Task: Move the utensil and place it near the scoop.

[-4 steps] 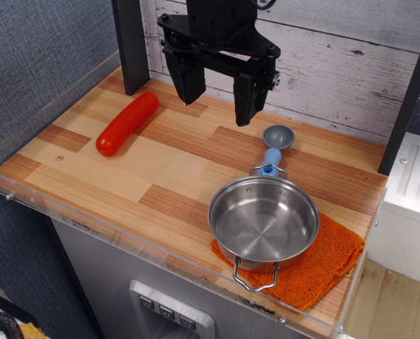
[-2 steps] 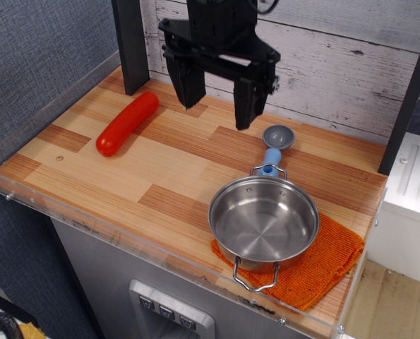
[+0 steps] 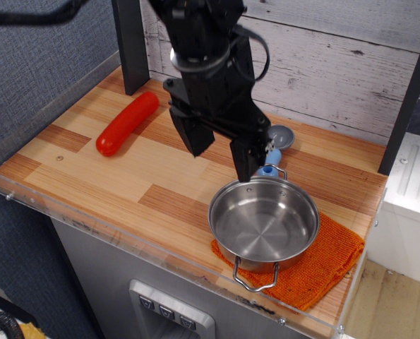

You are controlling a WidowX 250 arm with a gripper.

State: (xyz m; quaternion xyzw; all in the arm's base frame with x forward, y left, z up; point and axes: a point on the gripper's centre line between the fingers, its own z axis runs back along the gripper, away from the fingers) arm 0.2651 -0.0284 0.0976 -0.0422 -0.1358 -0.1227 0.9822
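Note:
The round shiny steel pan (image 3: 264, 223) with two wire loop handles sits at the front right, partly on an orange cloth (image 3: 327, 265). The small scoop (image 3: 279, 139) with a grey bowl and light-blue handle lies just behind the pan, partly hidden by my arm. My black gripper (image 3: 224, 157) hangs open and empty over the wood, just left of and behind the pan's far rim. Its right finger tip is close to the pan's rear handle.
A long red sausage (image 3: 127, 122) lies at the back left. A dark post (image 3: 130, 44) stands at the back left corner. A clear plastic rim (image 3: 125, 236) runs along the table's front and left edges. A white plank wall is behind.
The gripper has come down and forward from the back wall toward the pan, staying open. The pan, scoop and sausage have not moved.

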